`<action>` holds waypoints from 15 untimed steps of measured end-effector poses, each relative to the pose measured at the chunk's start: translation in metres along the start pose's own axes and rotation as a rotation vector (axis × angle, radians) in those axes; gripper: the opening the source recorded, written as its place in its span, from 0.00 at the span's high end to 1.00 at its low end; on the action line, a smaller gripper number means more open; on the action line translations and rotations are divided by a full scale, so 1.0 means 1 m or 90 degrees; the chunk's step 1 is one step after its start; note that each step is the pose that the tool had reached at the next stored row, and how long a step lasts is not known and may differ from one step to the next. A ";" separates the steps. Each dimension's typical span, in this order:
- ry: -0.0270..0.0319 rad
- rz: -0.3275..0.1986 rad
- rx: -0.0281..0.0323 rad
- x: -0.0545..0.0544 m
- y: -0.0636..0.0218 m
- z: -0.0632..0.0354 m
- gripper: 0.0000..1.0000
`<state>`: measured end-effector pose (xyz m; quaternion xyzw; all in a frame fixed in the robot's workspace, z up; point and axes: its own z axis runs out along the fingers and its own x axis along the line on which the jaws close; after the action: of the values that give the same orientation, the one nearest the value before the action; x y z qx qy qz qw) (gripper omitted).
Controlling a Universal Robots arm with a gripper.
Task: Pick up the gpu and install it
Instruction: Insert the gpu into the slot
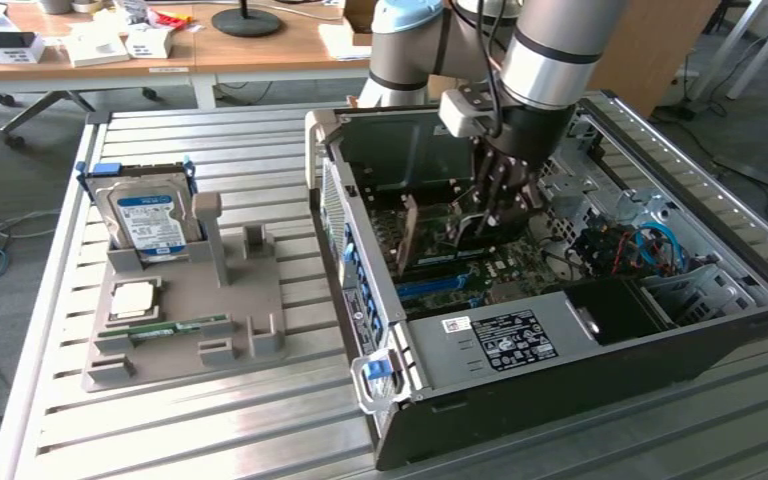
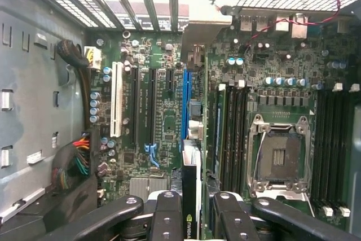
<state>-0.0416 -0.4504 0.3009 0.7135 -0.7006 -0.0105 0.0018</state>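
My gripper [image 1: 498, 205] reaches down into the open computer case [image 1: 398, 400], over the motherboard [image 1: 491, 275]. It is shut on the gpu [image 1: 427, 228], a thin dark card held on edge. In the wrist view the card's edge [image 2: 190, 176] runs between my black fingers [image 2: 168, 213], and the gripper [image 2: 195, 198] clamps it from both sides. The card lines up with the long blue slot [image 2: 185, 100], and its metal bracket [image 2: 200, 26] is at the case's rear slot openings. Whether the card sits fully in the slot I cannot tell.
On the exterior view's left, a grey holder [image 1: 157, 370] carries a silver hard drive [image 1: 144, 220], a square processor chip [image 1: 133, 298] and a green memory stick [image 1: 171, 328]. In the case are the power supply [image 1: 531, 335], blue cables [image 1: 651, 245] and an empty processor socket [image 2: 279, 159].
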 end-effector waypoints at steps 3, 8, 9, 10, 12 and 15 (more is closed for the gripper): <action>-0.0001 0.000 0.0006 0.000 0.0004 0.0025 0.74; 0.0000 0.000 0.0007 0.000 0.0011 0.0027 0.74; 0.0000 0.000 0.0009 0.000 0.0017 0.0027 0.74; 0.0000 0.000 0.0011 0.000 0.0024 0.0028 0.74; -0.0001 0.000 0.0017 -0.001 0.0038 0.0030 0.74; -0.0001 0.000 0.0018 -0.002 0.0051 0.0031 0.74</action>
<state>-0.0467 -0.4481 0.2979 0.7135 -0.7006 -0.0095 0.0007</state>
